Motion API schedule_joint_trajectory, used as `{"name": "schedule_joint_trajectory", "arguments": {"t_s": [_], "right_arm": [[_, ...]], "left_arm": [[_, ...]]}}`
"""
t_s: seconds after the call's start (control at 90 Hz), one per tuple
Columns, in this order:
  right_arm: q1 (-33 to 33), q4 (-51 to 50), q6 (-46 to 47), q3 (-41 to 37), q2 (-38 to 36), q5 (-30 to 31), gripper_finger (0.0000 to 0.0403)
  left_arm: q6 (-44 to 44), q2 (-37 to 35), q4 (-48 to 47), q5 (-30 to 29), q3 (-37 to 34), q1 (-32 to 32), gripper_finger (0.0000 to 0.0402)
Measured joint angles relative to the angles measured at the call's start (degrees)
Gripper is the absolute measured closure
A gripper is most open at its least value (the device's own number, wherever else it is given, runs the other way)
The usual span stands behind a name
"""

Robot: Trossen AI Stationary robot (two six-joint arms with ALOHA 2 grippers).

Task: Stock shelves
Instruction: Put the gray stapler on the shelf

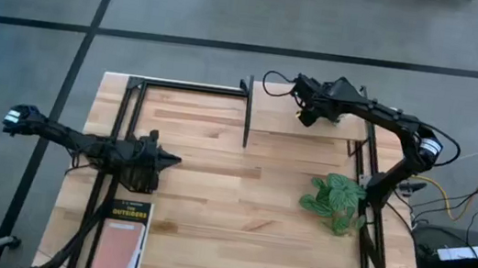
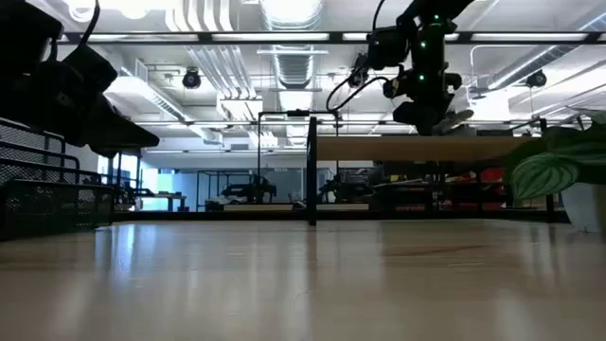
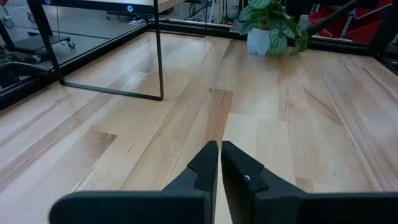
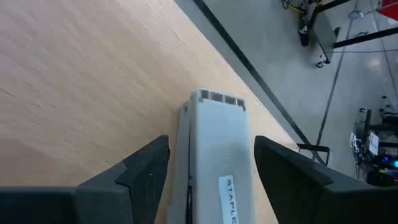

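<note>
Wood is the main surface throughout — a butcher-block desk [image 1: 240,199] carrying a small riser shelf [image 1: 301,122], a light board on thin black legs, at the far edge, right of centre. In the low view the shelf [image 2: 417,149] stands raised above the desk top, with open space beneath it.

Right claw [image 1: 308,117] is positioned over the shelf board, towards its middle. The right wrist view shows it [image 4: 211,162] open around a white stapler [image 4: 217,155] — the body sits between the two dark fingers [image 4: 146,168], and lettering beginning "STAPLE" is legible on its top. The wood grain of the shelf board [image 4: 74,62] lies directly beyond it. Whether the stapler is touching the board cannot be determined. In the low view the claw [image 2: 431,114] hangs just over the shelf.

Left claw [image 1: 171,159] is held above the desk's left side, well apart from the shelf. Its fingers [image 3: 205,168] are drawn together, nothing between them.

Other items noted: a potted plant [image 1: 334,202] with green leaves stands on the desk's right side, nearer than the shelf; a book [image 1: 122,234] titled "The Outsiders" lies at the near left edge, close below the left arm.
</note>
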Motion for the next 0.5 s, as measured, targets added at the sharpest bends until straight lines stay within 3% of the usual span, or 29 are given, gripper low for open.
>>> {"name": "schedule_joint_trajectory", "arguments": {"t_s": [0.278,0.5], "right_arm": [[0.02,-2.61,-0.85,4.57,0.0,-3.18,0.0197],[0.15,-12.64,0.62,8.94,-0.79,-8.23,0.0197]], "left_arm": [[-0.01,0.0,0.02,0.0,0.01,0.0,0.0397],[-0.01,0.0,0.02,0.0,0.0,-0.02,0.0397]]}}
